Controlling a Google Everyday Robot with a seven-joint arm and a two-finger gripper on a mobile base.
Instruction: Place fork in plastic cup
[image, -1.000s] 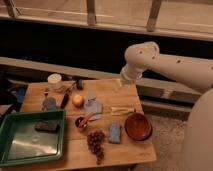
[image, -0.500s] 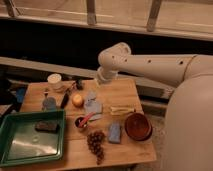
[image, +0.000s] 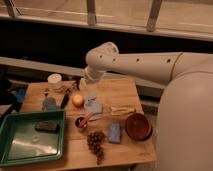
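A pale yellowish fork (image: 121, 109) lies flat on the wooden table (image: 125, 90), right of centre. A white plastic cup (image: 54, 80) stands upright at the table's back left. My white arm reaches in from the right, and the gripper (image: 85, 83) hangs over the back middle of the table. It is between the cup and the fork, above an orange fruit (image: 77, 100). It is well left of the fork and does not touch it.
A green tray (image: 15, 145) holding a dark block sits front left. A grey-blue cloth (image: 93, 107), a small cup with a red spoon (image: 81, 122), grapes (image: 95, 143), a blue sponge (image: 114, 132) and a brown bowl (image: 138, 126) crowd the middle and right.
My arm has swung left across the table, from above its right edge to over the back middle. The objects on the table have not moved.
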